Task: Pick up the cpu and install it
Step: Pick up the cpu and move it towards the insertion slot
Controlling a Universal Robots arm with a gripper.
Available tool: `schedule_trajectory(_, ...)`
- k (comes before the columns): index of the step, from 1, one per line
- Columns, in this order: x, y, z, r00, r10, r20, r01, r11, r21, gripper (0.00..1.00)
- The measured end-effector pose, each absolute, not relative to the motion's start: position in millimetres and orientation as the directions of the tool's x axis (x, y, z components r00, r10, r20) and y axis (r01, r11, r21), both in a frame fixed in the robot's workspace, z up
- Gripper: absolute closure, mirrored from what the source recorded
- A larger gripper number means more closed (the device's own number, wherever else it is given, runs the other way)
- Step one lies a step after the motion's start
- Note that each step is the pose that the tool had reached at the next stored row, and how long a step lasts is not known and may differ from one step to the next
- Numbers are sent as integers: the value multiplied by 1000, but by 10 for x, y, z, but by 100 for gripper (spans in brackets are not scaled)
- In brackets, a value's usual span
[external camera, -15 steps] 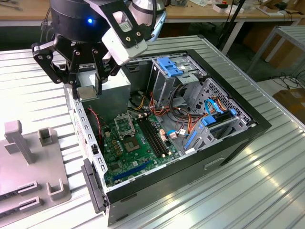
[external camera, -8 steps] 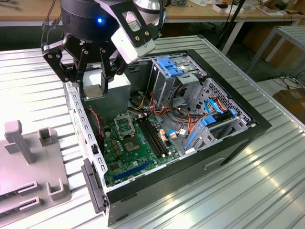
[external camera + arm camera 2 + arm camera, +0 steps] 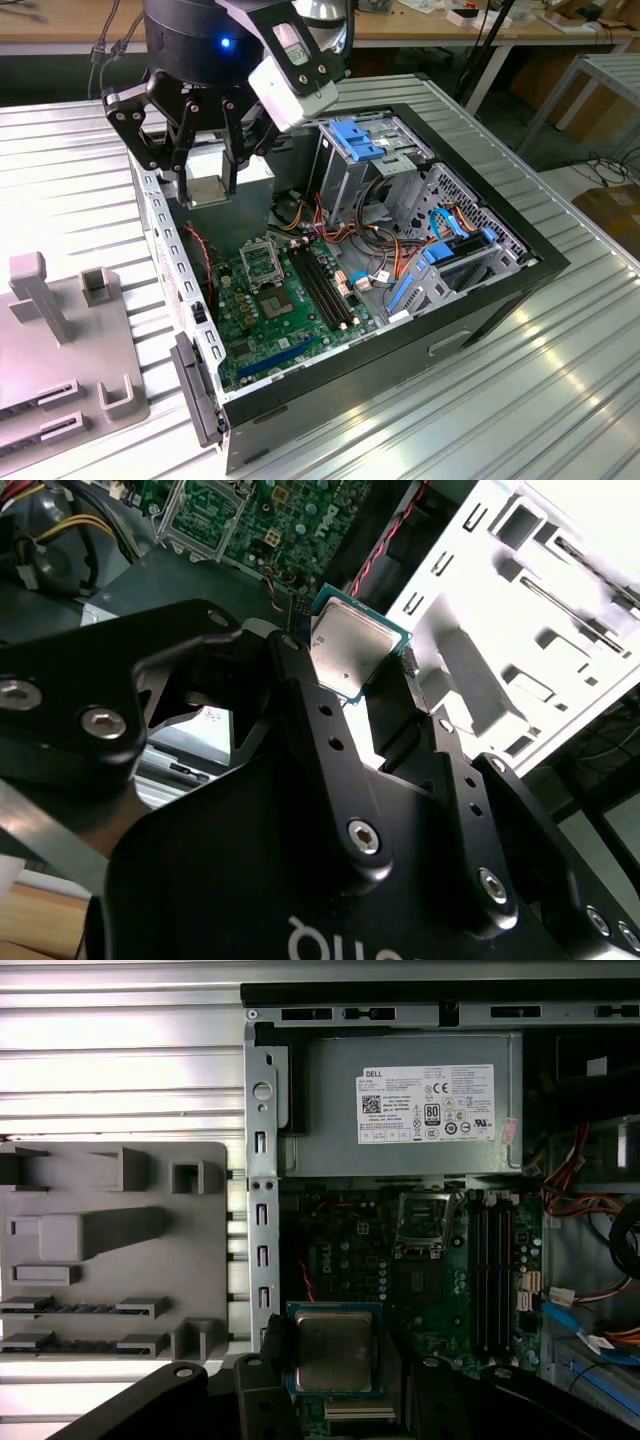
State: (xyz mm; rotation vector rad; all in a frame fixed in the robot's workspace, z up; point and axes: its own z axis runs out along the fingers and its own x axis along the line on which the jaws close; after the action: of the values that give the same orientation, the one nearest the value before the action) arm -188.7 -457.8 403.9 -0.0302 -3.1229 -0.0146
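Plainly, at the exterior view's left a grey moulded holder (image 3: pixel 60 350) rests on the ribbed desk (image 3: pixel 560 400), well apart from the work. To its right, in the upper left of that frame, the jaws are clamped on the cpu (image 3: pixel 207 190), pinching two opposite edges and carrying it flat in the air by the left wall of the open computer case (image 3: pixel 500 290); in the first wrist view the cpu (image 3: pixel 333 1350) turns its silver-grey face up toward the camera, and being square it has no long axis to speak of. Further right and lower in the exterior frame sits the socket (image 3: pixel 262 263) on the green board (image 3: pixel 270 320); so the cpu hangs up and to the left of it, not yet over it, I judge; in the first wrist view the socket (image 3: pixel 423 1223) lies between the cpu and the grey power supply (image 3: pixel 410 1110), apart from both. Furthest right stand the drive bays (image 3: pixel 375 150) with blue clips.
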Motion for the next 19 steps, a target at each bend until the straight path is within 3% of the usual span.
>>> schedule_trajectory(19,-1593,-4578,4036,-1000,19,19,19,1000,8,53)
